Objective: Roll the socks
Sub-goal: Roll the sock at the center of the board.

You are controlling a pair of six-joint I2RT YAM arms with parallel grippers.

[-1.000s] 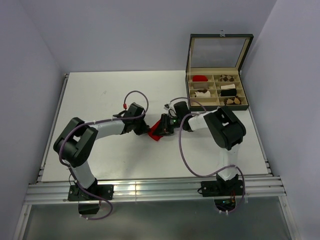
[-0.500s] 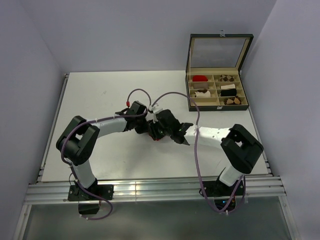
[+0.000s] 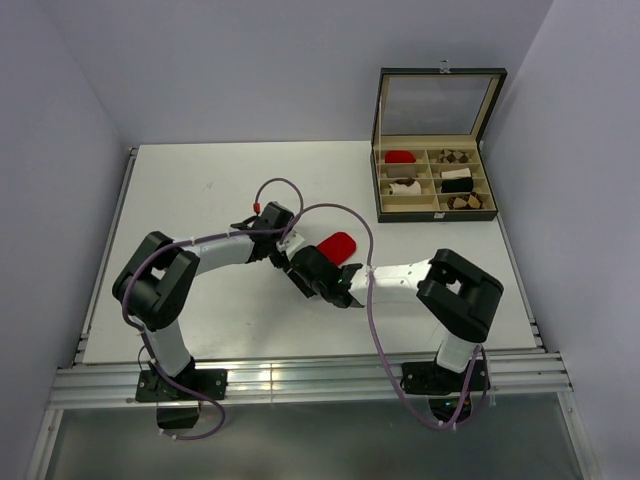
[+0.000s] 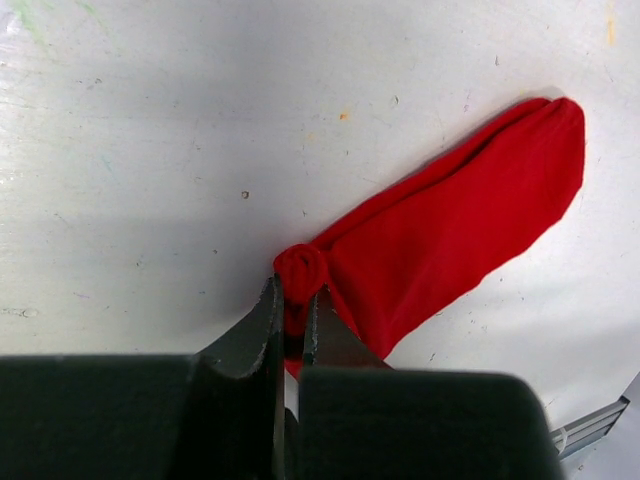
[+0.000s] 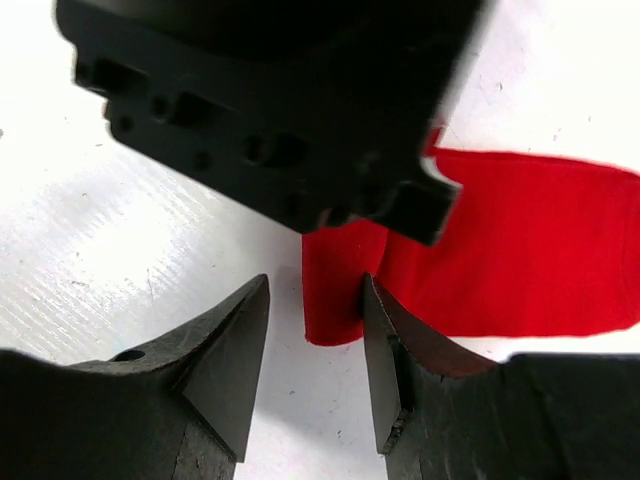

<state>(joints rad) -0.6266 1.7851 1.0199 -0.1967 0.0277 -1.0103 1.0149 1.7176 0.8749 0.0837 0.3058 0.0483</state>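
Observation:
The red sock (image 3: 337,245) lies flat on the white table, stretched toward the back right. My left gripper (image 3: 288,250) is shut on its bunched near end (image 4: 300,268); the rest of the sock (image 4: 460,230) spreads away from the jaws (image 4: 293,310). My right gripper (image 3: 308,272) sits just in front, open (image 5: 312,300), with a corner of the red sock (image 5: 340,290) between its fingertips and nothing gripped. The left gripper's body (image 5: 270,100) is right above it. No cream sock shows on the table.
An open compartment box (image 3: 434,205) stands at the back right, holding a red bundle (image 3: 400,157), a cream-and-brown bundle (image 3: 403,187), brown-patterned bundles (image 3: 455,156) and a black-and-white one (image 3: 457,184). The right arm's cable (image 3: 372,330) loops over the table.
The right gripper turned almost in place and let go. The sock, bunched between both grippers before, now lies stretched out flat. The left gripper keeps its hold.

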